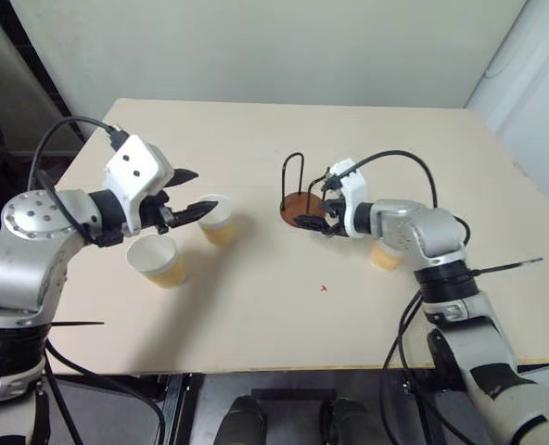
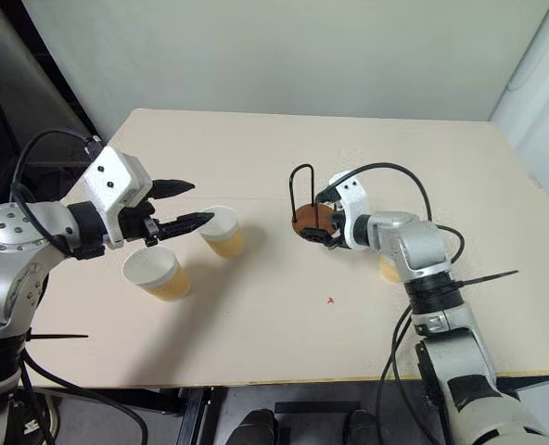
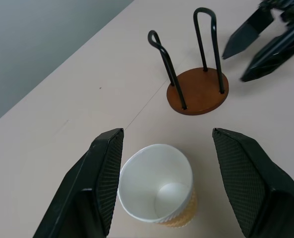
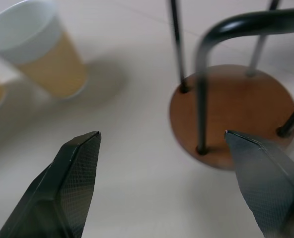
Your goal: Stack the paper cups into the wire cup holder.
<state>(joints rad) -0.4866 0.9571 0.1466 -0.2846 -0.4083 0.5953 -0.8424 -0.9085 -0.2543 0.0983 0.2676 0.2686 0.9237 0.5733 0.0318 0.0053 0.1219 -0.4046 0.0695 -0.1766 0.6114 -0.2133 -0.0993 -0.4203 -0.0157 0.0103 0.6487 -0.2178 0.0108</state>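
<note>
Three paper cups stand upright on the table. One cup (image 1: 218,221) is just ahead of my open left gripper (image 1: 201,191); in the left wrist view this cup (image 3: 157,191) sits between the spread fingers (image 3: 100,183), and no contact shows. A second cup (image 1: 157,260) stands below that hand. The third cup (image 1: 384,257) is partly hidden behind my right forearm. The wire cup holder (image 1: 301,208) stands empty at mid-table, a brown disc with black wire loops. My right gripper (image 1: 322,206) is open right beside its base (image 4: 234,111), holding nothing.
The beige table (image 1: 284,315) has bare room in front of the holder and toward the far edge. A small red mark (image 1: 324,288) lies near the front. A wall runs behind the table, and cables hang from both arms.
</note>
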